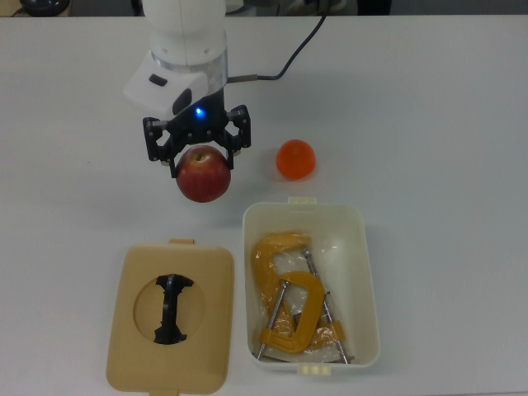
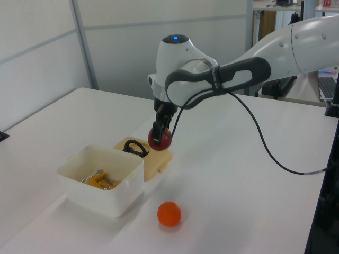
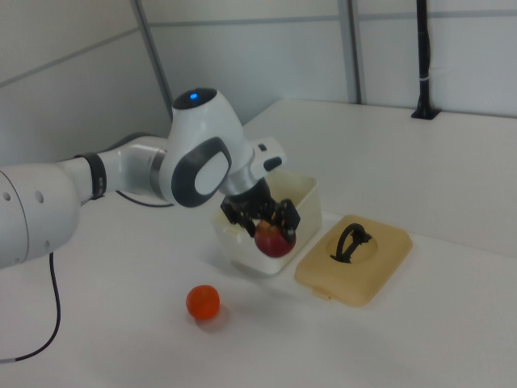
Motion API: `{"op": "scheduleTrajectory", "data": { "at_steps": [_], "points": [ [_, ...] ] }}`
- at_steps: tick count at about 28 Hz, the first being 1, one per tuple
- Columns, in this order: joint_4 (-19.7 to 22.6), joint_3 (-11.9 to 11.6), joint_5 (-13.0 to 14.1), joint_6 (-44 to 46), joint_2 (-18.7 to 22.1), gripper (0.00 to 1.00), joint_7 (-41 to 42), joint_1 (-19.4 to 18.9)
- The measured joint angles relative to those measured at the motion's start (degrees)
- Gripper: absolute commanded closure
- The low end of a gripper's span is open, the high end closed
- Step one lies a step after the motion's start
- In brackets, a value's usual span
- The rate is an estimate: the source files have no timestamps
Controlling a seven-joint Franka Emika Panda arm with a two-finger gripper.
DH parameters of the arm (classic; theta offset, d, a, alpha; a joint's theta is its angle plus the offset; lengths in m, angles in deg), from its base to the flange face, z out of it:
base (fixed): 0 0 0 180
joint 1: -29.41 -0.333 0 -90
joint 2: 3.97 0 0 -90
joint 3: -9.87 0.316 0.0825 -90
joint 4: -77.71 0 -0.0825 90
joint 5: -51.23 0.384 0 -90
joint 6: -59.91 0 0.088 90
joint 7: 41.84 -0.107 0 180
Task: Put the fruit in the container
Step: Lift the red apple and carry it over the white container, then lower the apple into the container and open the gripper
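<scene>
Looks like a robotics lab: big white table (image 2: 254, 174), plain partition walls (image 2: 159, 47), and cluttered desks (image 2: 275, 5) off in the background.

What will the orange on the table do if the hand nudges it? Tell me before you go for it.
The orange looks round with nothing beside it on the table, so it would probably roll away. Its skin looks smooth and glossy, so it may slip in a shallow grip. The hand holds the similarly round apple aloft, so a pinch across the middle likely works.
</scene>
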Motion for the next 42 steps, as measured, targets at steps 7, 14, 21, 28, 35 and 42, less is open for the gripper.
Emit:
{"op": "scheduleTrajectory", "data": {
  "at_steps": [7,14,21,28,35,42],
  "points": [
    [-2.80,0.27,0.75,-6.89,-2.01,0.99,-4.50,-2.33],
    [-5.89,0.99,0.75,-13.62,-8.18,0.97,-9.59,-6.22],
    [-9.90,1.08,0.74,-13.72,-12.81,0.00,-9.83,-8.16],
    [-10.59,1.07,-1.48,-10.72,-12.83,0.00,-9.83,-8.25],
    [-12.02,1.07,-1.94,7.94,-9.75,0.00,-9.83,-8.28],
    [-11.82,1.12,-3.12,25.37,-6.06,0.00,-9.82,-8.29]
  ]
}}
